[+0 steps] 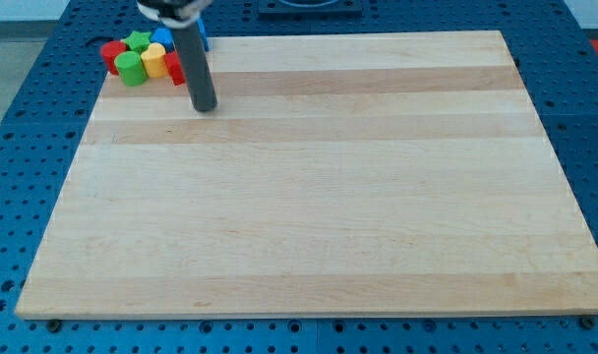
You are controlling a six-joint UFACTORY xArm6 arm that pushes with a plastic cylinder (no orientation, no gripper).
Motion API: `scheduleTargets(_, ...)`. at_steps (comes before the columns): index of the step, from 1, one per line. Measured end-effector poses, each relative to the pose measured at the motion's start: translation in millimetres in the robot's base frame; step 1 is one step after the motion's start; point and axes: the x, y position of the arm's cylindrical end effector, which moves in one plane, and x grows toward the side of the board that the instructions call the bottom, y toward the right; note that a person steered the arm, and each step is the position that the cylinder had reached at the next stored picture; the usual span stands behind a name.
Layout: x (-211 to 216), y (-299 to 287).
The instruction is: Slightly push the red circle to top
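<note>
A cluster of blocks sits at the board's top left corner. A red circle (110, 53) lies at the cluster's left end. A green star (137, 41) is at the top, a green cylinder (129, 68) and a yellow block (153, 61) are below it. A blue block (162, 37) is partly hidden behind the rod. Another red block (174, 68) is partly hidden behind the rod's left side. My tip (205, 106) rests on the board just below and right of the cluster, well right of the red circle.
The wooden board (309, 197) lies on a blue perforated table (24, 197). The cluster is at the board's top left edge, partly over it.
</note>
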Motion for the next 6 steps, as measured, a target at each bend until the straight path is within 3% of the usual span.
scheduleTargets(1,59,-69)
scheduleTargets(2,78,-168)
scheduleTargets(5,75,-169)
scheduleTargets(6,49,-169)
